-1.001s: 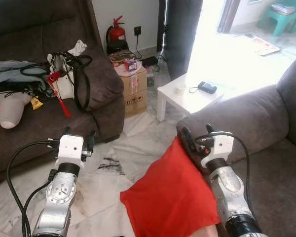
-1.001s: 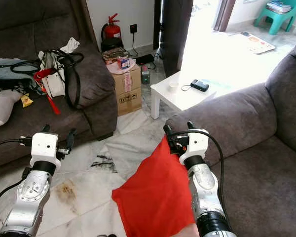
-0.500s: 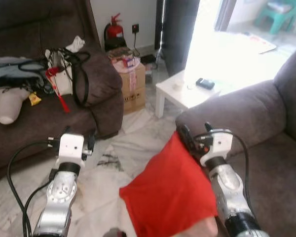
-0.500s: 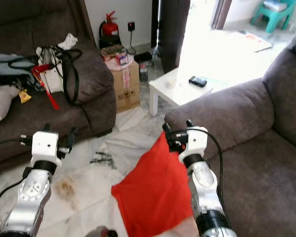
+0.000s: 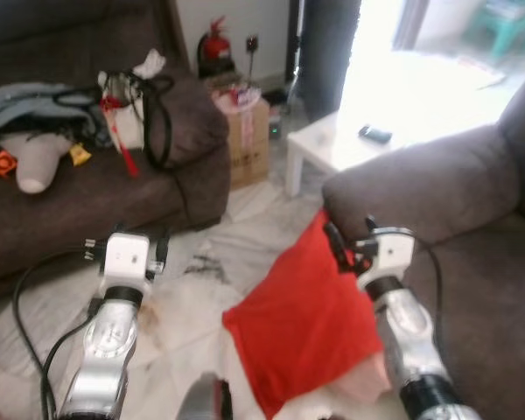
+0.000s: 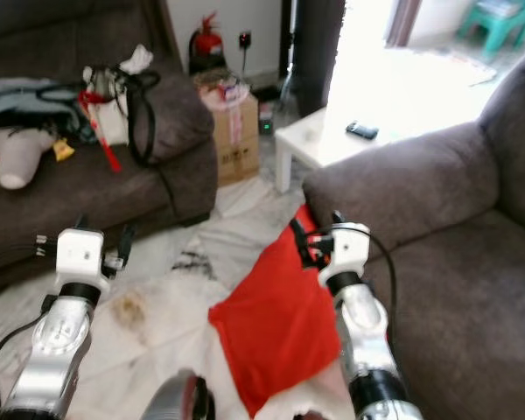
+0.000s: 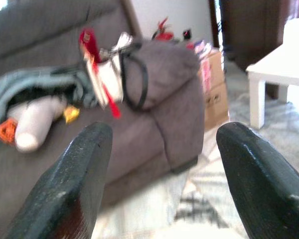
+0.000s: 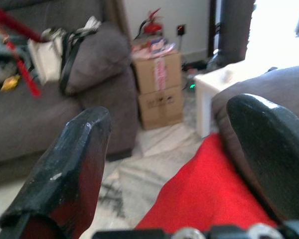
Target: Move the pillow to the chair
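Observation:
The red pillow (image 5: 306, 328) rests on the marble floor against the grey chair, beneath my right forearm. My right gripper (image 5: 348, 232) sticks out above the pillow's top corner, close to the arm of the grey chair (image 5: 420, 184). In the right wrist view its fingers (image 8: 74, 164) stand wide apart, with the pillow (image 8: 209, 199) low near their base. My left gripper (image 5: 138, 238) is open with nothing in it, raised in front of the brown sofa (image 5: 96, 201).
A white low table (image 5: 332, 144) with a phone stands beside the chair's arm. A cardboard box (image 5: 248, 140) and a fire extinguisher (image 5: 213, 48) sit by the wall. A bag (image 5: 136, 118) and clothes lie on the sofa. A blurred dark shape (image 5: 206, 402) shows at the bottom.
The whole picture has shifted and blurred, so the camera is moving; the sofa and chair sit higher in frame. The pillow stays against the chair. Both grippers have moved lower.

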`<state>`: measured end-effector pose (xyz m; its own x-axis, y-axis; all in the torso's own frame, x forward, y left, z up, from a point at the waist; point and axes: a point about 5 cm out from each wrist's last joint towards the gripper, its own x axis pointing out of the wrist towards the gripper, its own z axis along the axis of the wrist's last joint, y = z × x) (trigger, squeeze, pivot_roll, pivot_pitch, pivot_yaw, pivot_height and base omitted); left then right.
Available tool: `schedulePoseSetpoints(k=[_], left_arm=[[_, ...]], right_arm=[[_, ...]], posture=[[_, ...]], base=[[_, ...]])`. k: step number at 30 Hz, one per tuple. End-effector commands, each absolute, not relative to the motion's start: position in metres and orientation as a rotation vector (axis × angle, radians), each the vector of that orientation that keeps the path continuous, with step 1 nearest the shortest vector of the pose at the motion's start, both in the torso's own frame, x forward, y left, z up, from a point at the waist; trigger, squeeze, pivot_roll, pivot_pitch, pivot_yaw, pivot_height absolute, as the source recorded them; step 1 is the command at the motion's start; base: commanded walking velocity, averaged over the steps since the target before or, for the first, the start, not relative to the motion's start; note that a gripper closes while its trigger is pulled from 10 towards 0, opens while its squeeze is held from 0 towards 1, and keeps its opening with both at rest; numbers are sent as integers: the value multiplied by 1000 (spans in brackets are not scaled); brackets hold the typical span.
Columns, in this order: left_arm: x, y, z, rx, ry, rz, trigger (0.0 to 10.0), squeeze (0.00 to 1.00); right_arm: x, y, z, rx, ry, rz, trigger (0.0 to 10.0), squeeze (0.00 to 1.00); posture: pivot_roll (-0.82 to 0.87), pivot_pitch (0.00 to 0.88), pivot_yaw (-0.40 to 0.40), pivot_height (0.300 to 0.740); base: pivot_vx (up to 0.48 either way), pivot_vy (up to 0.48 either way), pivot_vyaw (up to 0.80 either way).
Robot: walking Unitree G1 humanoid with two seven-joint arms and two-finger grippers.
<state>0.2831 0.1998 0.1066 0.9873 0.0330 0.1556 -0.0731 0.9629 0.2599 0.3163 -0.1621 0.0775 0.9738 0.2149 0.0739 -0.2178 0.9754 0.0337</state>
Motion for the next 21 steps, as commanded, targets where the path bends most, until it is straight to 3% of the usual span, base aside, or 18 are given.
schedulePoseSetpoints(k=[1,17,21], left_arm=[[284,202,109,276,-156,59,10000,0],[284,202,108,275,-151,54,10000,0],[282,203,106,275,-146,57,10000,0]], right_arm=[[317,-160,78,42,-70,227,10000,0],[318,-158,77,48,-58,231,10000,0],[318,-157,76,44,-48,233,10000,0]], posture=[[84,111,11,666],[85,104,10,666],[86,111,9,642]], base=[[0,0,0],[0,0,0],[0,0,0]])
